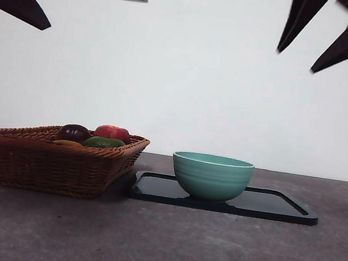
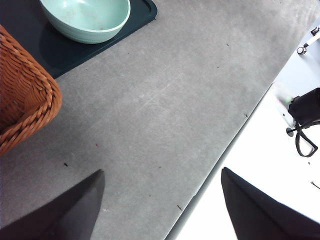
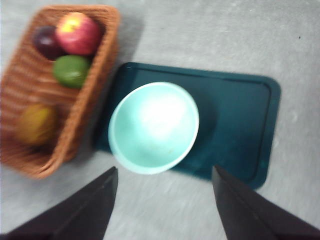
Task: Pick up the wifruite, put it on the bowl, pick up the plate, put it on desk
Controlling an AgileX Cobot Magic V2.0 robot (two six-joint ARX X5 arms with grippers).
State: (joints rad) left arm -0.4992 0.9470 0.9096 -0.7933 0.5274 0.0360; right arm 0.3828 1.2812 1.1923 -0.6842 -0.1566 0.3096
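A: Where is the wifruite [image 3: 35, 123] being kept?

B: It is being held in the woven wicker basket [image 3: 95, 85], a dull orange-brown oval, apart from a green fruit [image 3: 71, 71], a red fruit [image 3: 77, 33] and a dark purple one [image 3: 46, 42].

A: And the bowl [image 1: 212, 175]?

B: The glossy, faintly ridged teal bowl is being carried by a flat dark rectangular tray [image 1: 280, 207] on the mottled grey counter [image 1: 209, 252].

A: The fingers?

B: Both the left gripper [image 2: 162, 205] and right gripper [image 3: 162, 205] are being held wide apart, high above, with nothing gripped.
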